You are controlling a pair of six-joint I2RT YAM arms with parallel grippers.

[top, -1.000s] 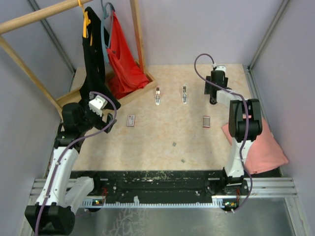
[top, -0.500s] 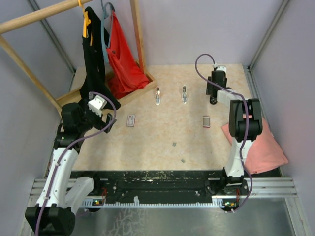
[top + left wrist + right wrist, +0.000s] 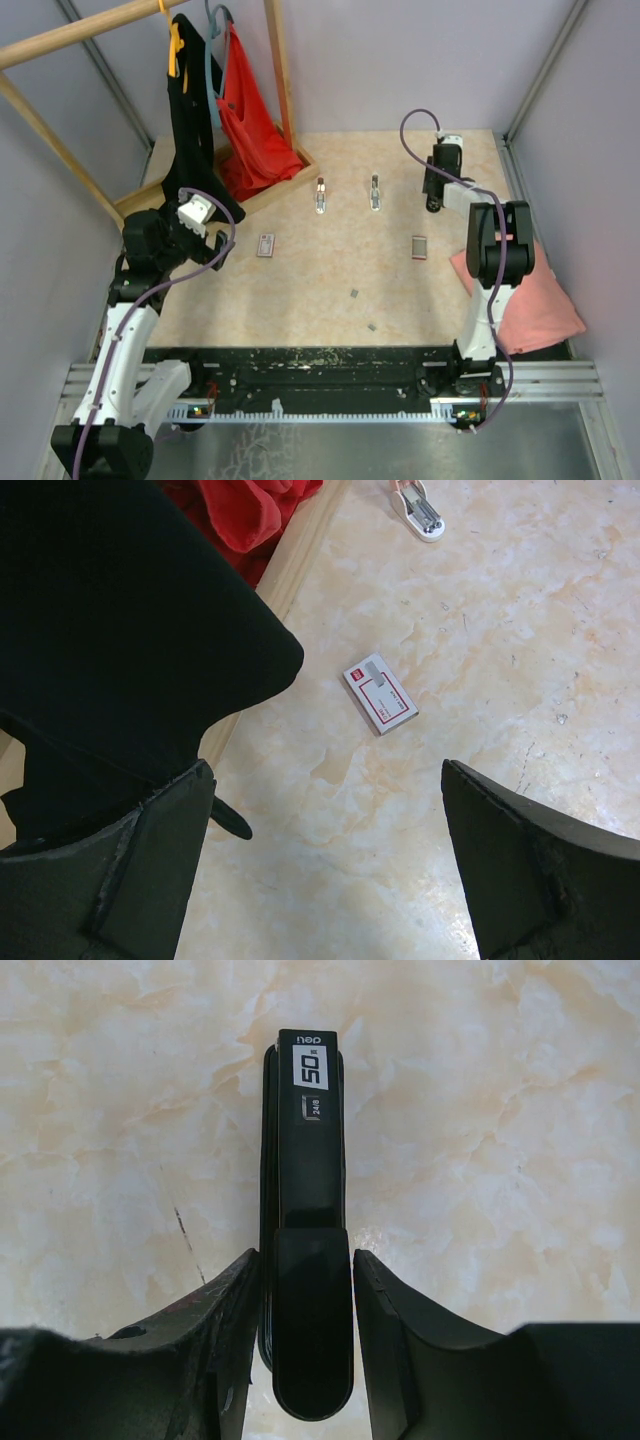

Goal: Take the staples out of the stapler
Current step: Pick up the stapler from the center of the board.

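The slim black stapler (image 3: 310, 1140) lies flat on the table at the far right, its "50" label toward the far end. My right gripper (image 3: 305, 1255) straddles its near end. The left finger (image 3: 225, 1300) touches the stapler's side, and a thin sliver of table shows between the stapler and the right finger (image 3: 385, 1300). From above, the right gripper (image 3: 434, 198) points down over it. Two tiny grey staples (image 3: 354, 293) (image 3: 372, 326) lie loose mid-table. My left gripper (image 3: 328, 770) hangs wide open over bare table at the left, holding nothing.
Two silvery clip-like pieces (image 3: 320, 195) (image 3: 375, 192) lie at the back centre. Red-and-white boxes (image 3: 265, 245) (image 3: 420, 248) sit left and right of centre. A pink cloth (image 3: 530, 300) lies by the right arm. A wooden rack with black (image 3: 190, 110) and red (image 3: 250, 120) garments stands back left.
The right gripper's jaws have narrowed around the stapler and the wrist has shifted slightly. The left arm has not moved.
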